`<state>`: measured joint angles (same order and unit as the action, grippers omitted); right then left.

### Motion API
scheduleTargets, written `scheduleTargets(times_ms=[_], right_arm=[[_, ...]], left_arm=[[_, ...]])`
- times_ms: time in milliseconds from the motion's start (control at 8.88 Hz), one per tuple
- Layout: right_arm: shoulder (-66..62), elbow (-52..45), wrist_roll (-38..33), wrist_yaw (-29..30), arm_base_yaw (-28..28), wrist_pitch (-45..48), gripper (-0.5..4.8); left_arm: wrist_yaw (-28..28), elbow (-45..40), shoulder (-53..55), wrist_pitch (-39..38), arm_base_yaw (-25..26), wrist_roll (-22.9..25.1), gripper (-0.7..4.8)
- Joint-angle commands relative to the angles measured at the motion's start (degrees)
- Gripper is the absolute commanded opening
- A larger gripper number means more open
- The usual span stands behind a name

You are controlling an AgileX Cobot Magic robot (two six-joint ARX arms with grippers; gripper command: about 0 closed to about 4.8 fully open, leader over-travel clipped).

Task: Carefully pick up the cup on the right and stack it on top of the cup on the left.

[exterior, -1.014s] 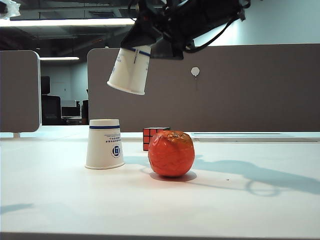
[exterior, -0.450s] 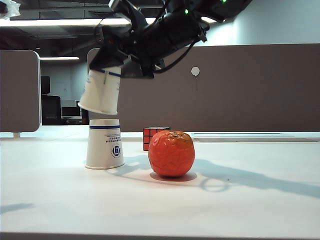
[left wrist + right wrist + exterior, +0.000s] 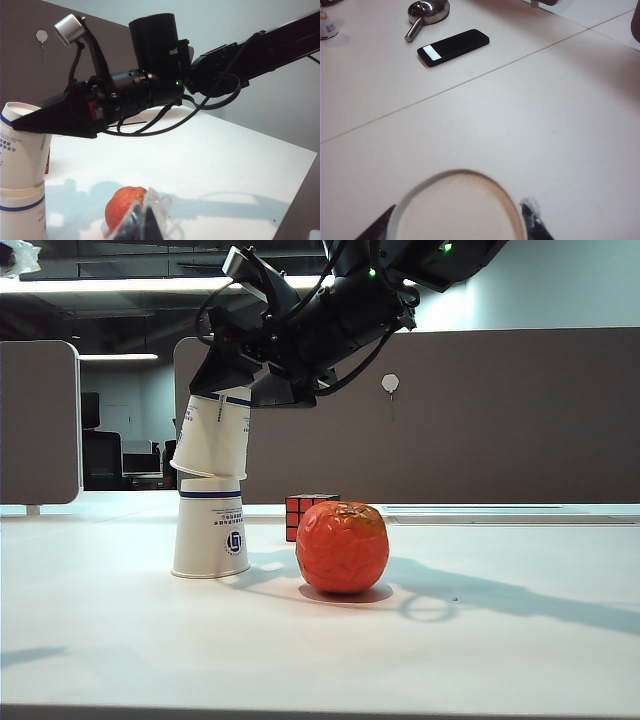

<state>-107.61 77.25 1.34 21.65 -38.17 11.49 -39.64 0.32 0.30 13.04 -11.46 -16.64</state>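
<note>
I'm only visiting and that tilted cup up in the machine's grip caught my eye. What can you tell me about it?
The held cup looks like white paper, with a dark blue band near its base and small print on the side. It is upside down and tilted, its rim just over the top of the standing cup on the table's left, apparently starting to slip over it but not seated. The right arm's tool is closed on its upper end. The left tool stays clear.
</note>
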Motion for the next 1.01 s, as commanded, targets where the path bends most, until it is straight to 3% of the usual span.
scheduleTargets(times_ms=[113, 563, 788, 1014], right_arm=[[2.1, 0.3, -0.3, -0.5, 1.4, -0.4, 2.82], [-1.4, 0.2, -0.3, 0.5, 0.4, -2.8, 2.82], [-1.3, 0.3, -1.7, 4.1, -0.4, -2.5, 2.83], [-2.4, 0.2, -2.3, -2.0, -1.2, -13.3, 2.82]], left_arm=[[0.0, 0.1, 0.0, 0.7, 0.0, -0.3, -0.02], [0.0, 0.1, 0.0, 0.8, 0.0, -0.3, -0.02], [0.0, 0.1, 0.0, 0.8, 0.0, -0.3, -0.02], [0.0, 0.1, 0.0, 0.8, 0.0, -0.3, -0.02]])
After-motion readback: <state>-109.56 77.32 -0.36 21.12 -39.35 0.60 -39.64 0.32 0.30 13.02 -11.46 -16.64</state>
